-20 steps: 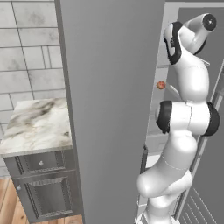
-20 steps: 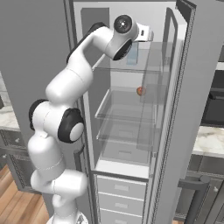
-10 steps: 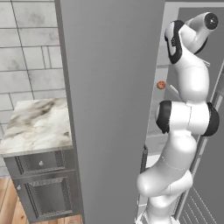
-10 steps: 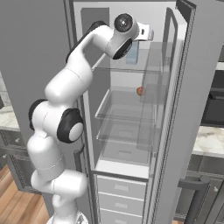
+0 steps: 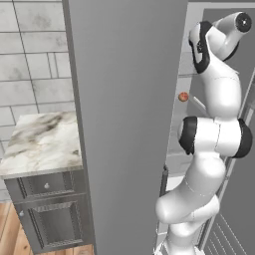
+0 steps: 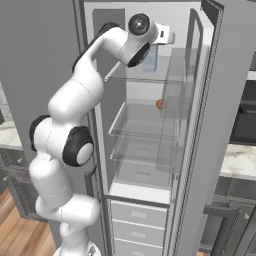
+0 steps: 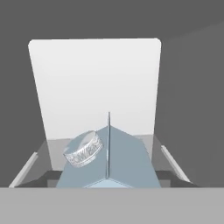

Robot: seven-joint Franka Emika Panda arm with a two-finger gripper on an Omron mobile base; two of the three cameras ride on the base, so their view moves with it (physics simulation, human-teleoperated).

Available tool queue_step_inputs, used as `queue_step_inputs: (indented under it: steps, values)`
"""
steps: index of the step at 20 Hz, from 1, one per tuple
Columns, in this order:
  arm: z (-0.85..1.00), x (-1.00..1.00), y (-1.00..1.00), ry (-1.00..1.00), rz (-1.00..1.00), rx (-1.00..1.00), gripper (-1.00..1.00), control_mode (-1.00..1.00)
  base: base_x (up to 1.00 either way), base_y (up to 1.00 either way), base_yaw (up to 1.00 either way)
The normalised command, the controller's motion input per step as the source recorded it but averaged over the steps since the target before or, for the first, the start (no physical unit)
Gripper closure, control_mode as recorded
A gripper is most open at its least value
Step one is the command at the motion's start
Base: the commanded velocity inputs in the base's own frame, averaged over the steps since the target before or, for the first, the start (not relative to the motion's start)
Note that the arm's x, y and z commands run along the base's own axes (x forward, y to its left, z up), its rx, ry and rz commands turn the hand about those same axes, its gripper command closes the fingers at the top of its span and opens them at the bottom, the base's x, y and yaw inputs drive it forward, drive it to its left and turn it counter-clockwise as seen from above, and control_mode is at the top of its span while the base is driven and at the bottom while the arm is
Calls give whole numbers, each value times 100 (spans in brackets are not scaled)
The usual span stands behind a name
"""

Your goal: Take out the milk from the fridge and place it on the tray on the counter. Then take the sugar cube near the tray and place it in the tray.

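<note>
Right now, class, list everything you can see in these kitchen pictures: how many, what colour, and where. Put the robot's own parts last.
milk carton: one, pale blue, gabled top with a clear ribbed cap, held in the hand, just above the fridge's top shelf.
fridge: one, grey, door open, white back wall inside.
glass shelves: several, clear, stacked inside the fridge.
small round item: one, orange-red, on a middle shelf; too small to identify.
drawers: stacked, pale grey, at the fridge's bottom.
marble-topped cabinets: two, white-grey tops over grey fronts, one on each side of the fridge.
tiled wall: grey, behind the left cabinet.
wood floor: brown.
arm: one, white with dark joints, reaching to the top shelf.
</note>
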Motion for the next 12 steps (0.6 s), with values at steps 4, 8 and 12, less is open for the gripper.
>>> queue_step_inputs:
  steps: [4,8,12]
  values:
    - [24,-38,43,-1,0,-11,100,-100,0,0,0]
    - [4,-87,17,0,-5,-2,100,-100,0,0,0]
    - [0,-100,23,-1,-7,-1,100,-100,0,0,0]
